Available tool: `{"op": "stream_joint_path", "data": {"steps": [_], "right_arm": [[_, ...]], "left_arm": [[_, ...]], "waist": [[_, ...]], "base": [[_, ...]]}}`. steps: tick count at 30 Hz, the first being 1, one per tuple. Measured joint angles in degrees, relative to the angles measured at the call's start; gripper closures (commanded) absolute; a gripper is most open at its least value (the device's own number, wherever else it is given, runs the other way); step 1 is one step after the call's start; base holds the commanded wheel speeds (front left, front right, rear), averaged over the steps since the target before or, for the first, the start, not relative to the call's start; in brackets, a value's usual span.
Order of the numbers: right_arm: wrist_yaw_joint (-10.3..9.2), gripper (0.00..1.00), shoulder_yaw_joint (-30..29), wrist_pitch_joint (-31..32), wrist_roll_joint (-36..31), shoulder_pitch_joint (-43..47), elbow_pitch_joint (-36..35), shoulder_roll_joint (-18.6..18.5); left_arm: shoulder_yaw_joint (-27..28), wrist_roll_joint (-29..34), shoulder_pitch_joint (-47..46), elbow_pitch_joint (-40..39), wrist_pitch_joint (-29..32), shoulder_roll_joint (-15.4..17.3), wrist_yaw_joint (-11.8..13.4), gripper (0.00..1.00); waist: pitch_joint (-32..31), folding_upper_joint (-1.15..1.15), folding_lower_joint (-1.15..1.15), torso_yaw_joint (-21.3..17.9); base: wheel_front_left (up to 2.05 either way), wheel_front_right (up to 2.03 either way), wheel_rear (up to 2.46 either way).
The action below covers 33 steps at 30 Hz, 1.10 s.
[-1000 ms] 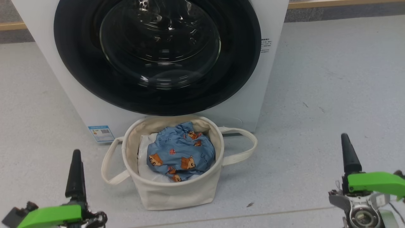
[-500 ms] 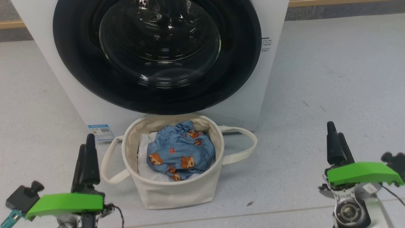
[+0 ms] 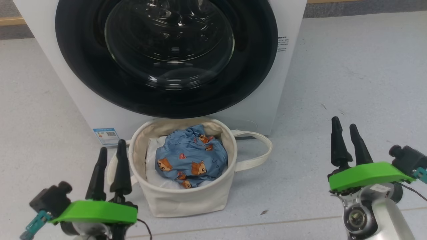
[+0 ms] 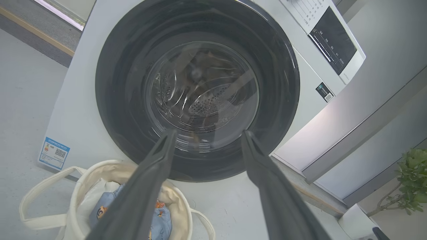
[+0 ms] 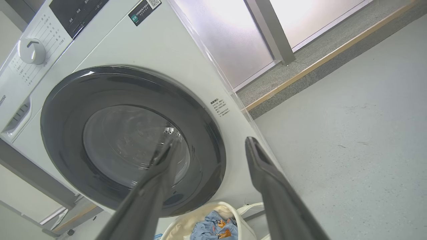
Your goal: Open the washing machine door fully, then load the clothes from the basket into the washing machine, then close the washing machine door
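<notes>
Left end effector (image 3: pixel 111 145) at lower left, fingers (image 3: pixel 120 166) wide and empty, basket (image 3: pixel 186 200) on the floor (image 3: pixel 333 83) just beside it — clothes (image 3: pixel 190 160) lay inside, washing machine door (image 3: pixel 86 66) stood shut directly behind, right end effector (image 3: pixel 343 122) well apart at right — likewise wide, empty.
</notes>
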Motion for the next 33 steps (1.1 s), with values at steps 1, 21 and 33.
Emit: {"op": "stream_joint_path", "data": {"steps": [1,21,33], "right_arm": [[0.0,0.0,0.2,-0.2,-1.0,0.0,0.0,0.0],[0.01,0.0,2.8,-3.3,-17.9,-2.1,2.4,0.0],[0.01,0.0,2.7,-5.2,-26.4,-2.2,4.2,0.1]], "left_arm": [[-0.4,1.0,0.0,0.0,-0.1,0.0,0.2,0.0],[-6.0,16.9,-0.7,4.2,-3.0,1.3,6.8,0.0],[-8.9,23.2,-1.6,8.0,-5.0,1.3,8.7,0.0]], "waist": [[0.0,0.0,0.0,0.0],[0.8,0.0,0.0,1.2],[1.6,0.0,0.0,1.5]], "base": [[0.0,0.0,0.0],[0.0,0.0,0.0],[0.0,0.0,0.0]]}}
